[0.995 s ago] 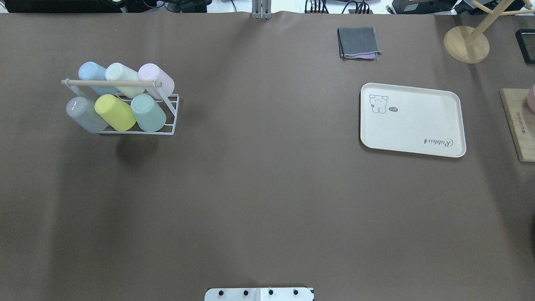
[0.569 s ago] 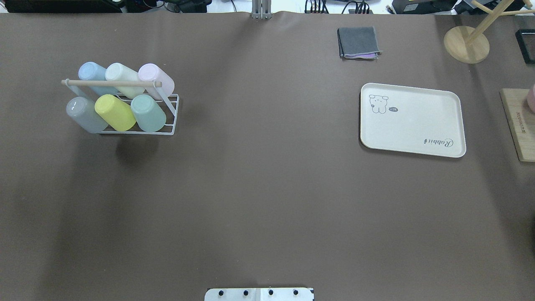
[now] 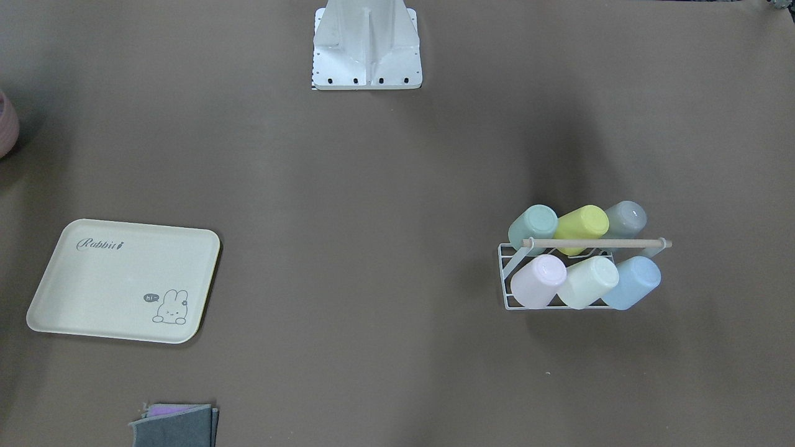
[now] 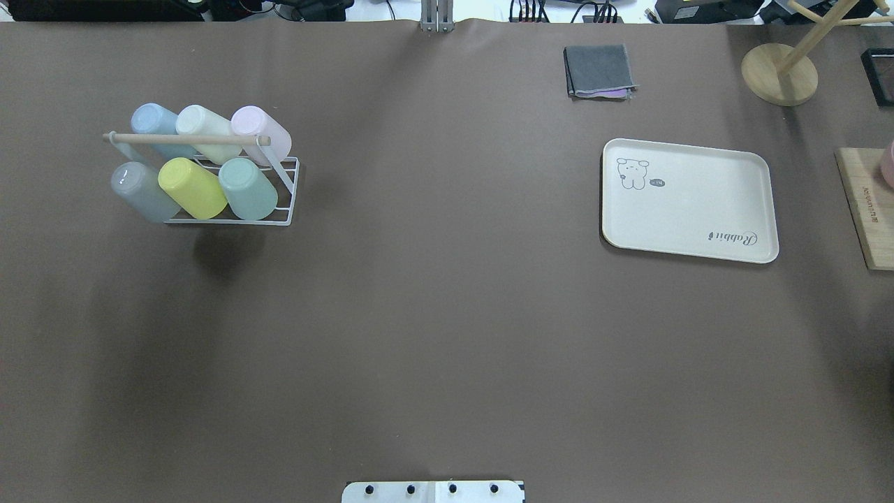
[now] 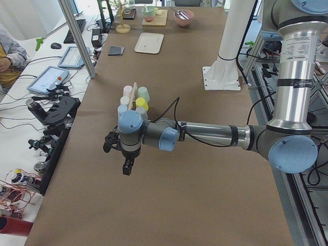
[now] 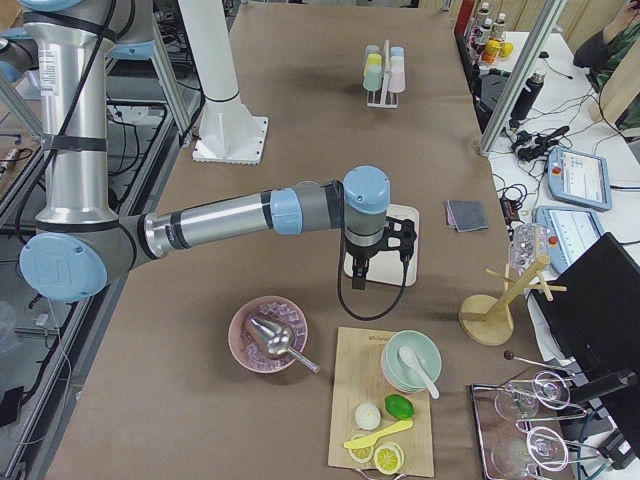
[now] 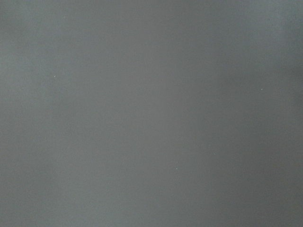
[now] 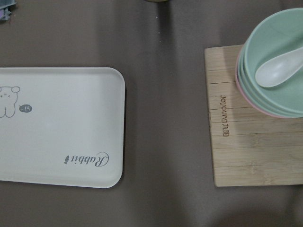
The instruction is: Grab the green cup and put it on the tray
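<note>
Green cup (image 4: pixel 248 188): sits in the white wire rack (image 4: pixel 288 209), tilted, base up. It is at the rack's right end, in the row nearer the robot. A yellow cup (image 4: pixel 192 187) touches it on the left, and a grey cup (image 4: pixel 143 191) comes after that. The far row behind the rack's wooden bar holds a blue cup (image 4: pixel 152 120), a cream cup (image 4: pixel 206 129) and a lilac cup (image 4: pixel 262 133).

Tray (image 4: pixel 698 209): flat on the brown table (image 4: pixel 447 314), well apart from the rack, off to the rack's right. Nothing stands on it.

A folded grey cloth (image 4: pixel 599 70) also lies right of the rack, on the far side of the table. Farther from the rack than the tray is a wooden board (image 8: pixel 251 127) with stacked bowls (image 8: pixel 274 80) and a white spoon (image 8: pixel 279 71).

Left gripper (image 5: pixel 126 168): hangs fingers-down above the table, to the left of the rack and clear of it, touching nothing. It shows only in the side view, so I cannot tell whether it is released or clenched. Its wrist camera sees bare table only.

Right gripper (image 6: pixel 358 278): hangs fingers-down over the gap between the tray and the wooden board, holding nothing that I can see. Again only the side view shows it, so I cannot tell whether it is released or clenched.
</note>
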Robot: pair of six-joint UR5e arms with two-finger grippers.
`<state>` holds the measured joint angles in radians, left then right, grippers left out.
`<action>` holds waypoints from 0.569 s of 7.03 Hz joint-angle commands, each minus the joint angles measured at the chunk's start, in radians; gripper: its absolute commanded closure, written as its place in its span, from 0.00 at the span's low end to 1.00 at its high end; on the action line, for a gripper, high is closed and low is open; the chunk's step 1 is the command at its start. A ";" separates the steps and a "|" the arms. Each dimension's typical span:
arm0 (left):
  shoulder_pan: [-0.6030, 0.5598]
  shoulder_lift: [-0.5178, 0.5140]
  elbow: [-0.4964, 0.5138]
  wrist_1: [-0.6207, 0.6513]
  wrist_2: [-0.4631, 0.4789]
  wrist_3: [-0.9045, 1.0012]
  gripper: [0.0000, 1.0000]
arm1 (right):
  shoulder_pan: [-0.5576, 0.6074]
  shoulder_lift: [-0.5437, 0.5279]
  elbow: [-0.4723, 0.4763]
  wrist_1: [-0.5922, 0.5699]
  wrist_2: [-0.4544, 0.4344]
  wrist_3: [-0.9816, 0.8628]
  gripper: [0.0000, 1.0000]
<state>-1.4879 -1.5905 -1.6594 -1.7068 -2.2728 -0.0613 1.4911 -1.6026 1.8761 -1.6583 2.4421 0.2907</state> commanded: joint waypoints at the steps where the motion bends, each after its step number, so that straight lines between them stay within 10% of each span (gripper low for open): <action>1: 0.018 -0.002 -0.066 0.166 0.007 0.001 0.02 | -0.107 0.007 -0.002 0.006 -0.065 0.042 0.00; 4: 0.079 -0.035 -0.108 0.191 0.019 0.000 0.02 | -0.190 0.012 -0.246 0.480 -0.103 0.045 0.00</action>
<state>-1.4492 -1.6073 -1.7530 -1.5366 -2.2566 -0.0602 1.3193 -1.5934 1.7520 -1.4147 2.3528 0.3324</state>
